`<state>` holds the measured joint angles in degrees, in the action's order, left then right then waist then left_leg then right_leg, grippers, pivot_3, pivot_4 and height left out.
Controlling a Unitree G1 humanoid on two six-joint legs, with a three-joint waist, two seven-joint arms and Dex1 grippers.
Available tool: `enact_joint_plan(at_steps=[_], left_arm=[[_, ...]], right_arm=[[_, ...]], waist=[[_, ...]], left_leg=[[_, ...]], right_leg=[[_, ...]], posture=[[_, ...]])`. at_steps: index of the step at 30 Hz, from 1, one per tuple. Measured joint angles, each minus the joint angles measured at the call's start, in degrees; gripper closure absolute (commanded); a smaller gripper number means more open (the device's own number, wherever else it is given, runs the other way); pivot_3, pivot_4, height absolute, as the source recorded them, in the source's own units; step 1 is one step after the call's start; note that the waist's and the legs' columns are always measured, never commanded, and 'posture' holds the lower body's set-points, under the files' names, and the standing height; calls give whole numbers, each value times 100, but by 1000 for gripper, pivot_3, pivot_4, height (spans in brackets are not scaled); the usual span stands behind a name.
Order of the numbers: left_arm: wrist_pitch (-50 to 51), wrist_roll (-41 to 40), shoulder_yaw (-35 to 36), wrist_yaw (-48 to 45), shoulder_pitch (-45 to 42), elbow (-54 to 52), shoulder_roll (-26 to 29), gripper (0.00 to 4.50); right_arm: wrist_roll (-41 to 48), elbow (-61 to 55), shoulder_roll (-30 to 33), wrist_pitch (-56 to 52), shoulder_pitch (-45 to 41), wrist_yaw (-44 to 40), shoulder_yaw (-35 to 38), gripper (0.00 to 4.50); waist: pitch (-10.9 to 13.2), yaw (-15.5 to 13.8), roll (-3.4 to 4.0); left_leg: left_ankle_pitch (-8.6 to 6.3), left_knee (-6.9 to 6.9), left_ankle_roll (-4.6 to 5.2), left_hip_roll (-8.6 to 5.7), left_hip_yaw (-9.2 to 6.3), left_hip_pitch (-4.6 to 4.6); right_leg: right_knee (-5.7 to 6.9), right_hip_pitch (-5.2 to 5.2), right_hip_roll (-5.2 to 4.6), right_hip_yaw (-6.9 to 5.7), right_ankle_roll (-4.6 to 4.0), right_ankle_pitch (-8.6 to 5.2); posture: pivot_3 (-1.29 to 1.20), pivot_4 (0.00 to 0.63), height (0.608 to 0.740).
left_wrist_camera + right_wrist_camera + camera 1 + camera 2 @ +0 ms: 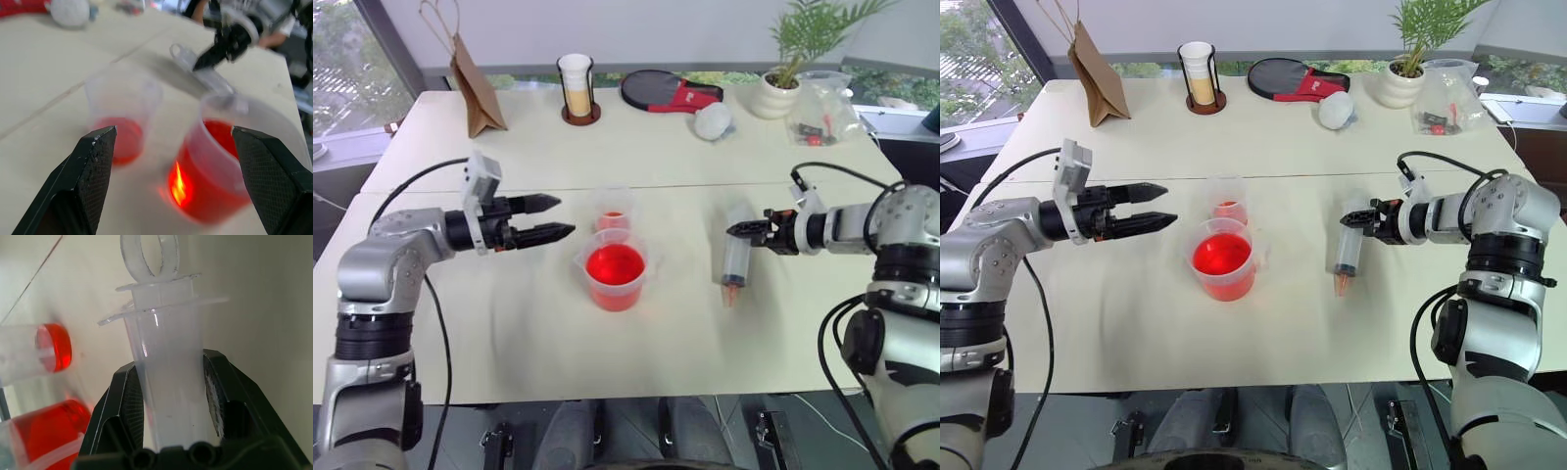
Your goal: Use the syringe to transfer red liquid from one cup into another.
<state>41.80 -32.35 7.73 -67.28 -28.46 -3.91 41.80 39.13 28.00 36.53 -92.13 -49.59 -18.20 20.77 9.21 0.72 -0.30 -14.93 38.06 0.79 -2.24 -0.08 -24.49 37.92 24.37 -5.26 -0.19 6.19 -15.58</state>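
Note:
The larger cup (615, 276) stands mid-table, holding bright red liquid (615, 264). Just behind it is the smaller cup (613, 210), with a little red at its bottom. My left gripper (549, 218) hovers to the left of both cups, open and empty, pointing at them; in the left wrist view its fingers (93, 166) frame the two cups. To the right of the cups, my right gripper (745, 231) is shut on the barrel of the clear syringe (736, 257). The syringe hangs tilted, orange tip (731, 292) down near the table. The barrel (168, 347) looks empty.
Along the far edge of the table (509, 323) stand a brown paper bag (476, 86), a tall glass with beige contents (576, 88), a black and red paddle (668, 92), a white ball (713, 120), a potted plant (781, 86) and a clear plastic bag (822, 108).

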Motion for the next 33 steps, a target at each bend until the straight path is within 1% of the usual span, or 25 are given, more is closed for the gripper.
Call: enact_joint_plan(at_steps=[4, 5, 6, 8, 9, 10, 14, 16, 18, 20, 22, 24, 27, 30, 33], left_arm=[[-8, -34, -47, -48, 29, -87, 98, 670], [-11, -34, -69, -63, 29, -86, 119, 599], [-18, -35, -103, -80, 27, -86, 144, 599], [-30, -34, -170, -99, 27, -79, 180, 599], [-47, -35, -197, -103, 18, -77, 182, 599], [-76, -35, -216, -104, 4, -76, 182, 599], [-114, -37, -231, -86, -14, -29, 181, 599], [-155, -35, -230, -12, -29, 88, 171, 599], [-240, -30, -196, 65, 28, 174, 178, 599], [-286, -11, -135, 138, 215, 224, 210, 599], [-336, 23, -63, 200, 510, 313, 260, 599], [-360, 43, 37, 293, 790, 368, 271, 599], [-406, 46, 198, 451, 1240, 351, 259, 599], [-508, 72, 281, 626, 1703, 294, 236, 599], [-767, 268, 205, 781, 2074, 226, 127, 599]], right_arm=[[165, -77, -5, 0, 75, 284, 93, 3104], [174, -81, -5, 0, 94, 331, 121, 2075], [159, -94, -5, 0, 119, 403, 121, 1672], [153, -94, -6, 0, 192, 501, 136, 684], [179, -133, -7, -1, 193, 499, 158, 117], [183, -189, -7, -1, 192, 505, 164, 47], [144, -327, 38, 16, 224, 491, 119, 47], [93, -516, 320, 269, 324, 125, -157, 47], [93, -920, 973, 759, 623, -614, -492, 47], [48, -1434, 1736, 1387, 1257, -1520, -718, 47], [2, -1834, 2303, 2138, 2300, -2542, -770, 47], [69, -2012, 2375, 2605, 3222, -3346, -550, 47], [160, -2356, 2365, 3254, 4320, -4097, 4, 47], [148, -2856, 2271, 3740, 5124, -4307, 481, 47], [146, -3289, 1761, 4017, 5421, -4080, 572, 47]], waist=[[0, -6, 0], [0, -6, 0], [0, -6, 0], [0, 0, 0], [0, 7, 0], [-1, 8, -2], [-1, -4, -2], [0, -10, 0], [1, -32, 1], [1, -29, 1], [0, -7, -1], [2, 19, -3], [5, 29, 4], [7, -10, 0], [5, -14, -3]], left_leg=[[0, 2, 2, 0, -1, 2], [-1, 3, 2, 0, -1, 2], [-1, 3, 2, 0, -1, 2], [-1, 3, 3, 0, -1, 1], [-1, 2, 3, 1, 0, 3], [-1, 3, 3, 2, -1, 4], [-1, 4, 5, 2, -2, 4], [-1, 4, 6, 1, -2, 2], [-8, 4, 17, 0, -2, 0], [-15, 4, 29, 2, -7, 5], [-22, 4, 42, 12, -9, 14], [-25, 4, 46, 13, 0, 26], [-27, 4, 48, 14, 7, 52], [-29, 1, 45, 20, 0, 106], [-31, -2, 41, 20, -3, 113]], right_leg=[[-9, -9, 2, 0, 0, 0], [-9, -9, 3, -1, 0, 0], [-9, -9, 4, -1, 0, 0], [-9, -9, 5, -1, 0, 0], [-9, -11, 7, 0, 0, 0], [-9, -13, 10, -1, 0, 0], [-15, -17, 20, -1, 0, 0], [-17, -16, 22, -1, 0, 0], [-24, -17, 24, -2, 1, 0], [-35, -31, 27, -4, 3, -1], [-75, -61, 35, -5, 5, -2], [-83, -73, 24, -2, 6, -2], [-84, -93, 15, 3, 5, -2], [-93, -149, 10, 3, 3, -3], [-101, -158, -4, 5, -18, -14]], posture=[[0, 150, 740], [0, 150, 740], [0, 150, 740], [0, 150, 740], [0, 150, 740], [0, 150, 740], [0, 150, 740], [0, 150, 740], [0, 150, 740], [0, 150, 740], [0, 150, 740], [0, 150, 740], [0, 150, 740], [0, 150, 740], [0, 150, 740]])
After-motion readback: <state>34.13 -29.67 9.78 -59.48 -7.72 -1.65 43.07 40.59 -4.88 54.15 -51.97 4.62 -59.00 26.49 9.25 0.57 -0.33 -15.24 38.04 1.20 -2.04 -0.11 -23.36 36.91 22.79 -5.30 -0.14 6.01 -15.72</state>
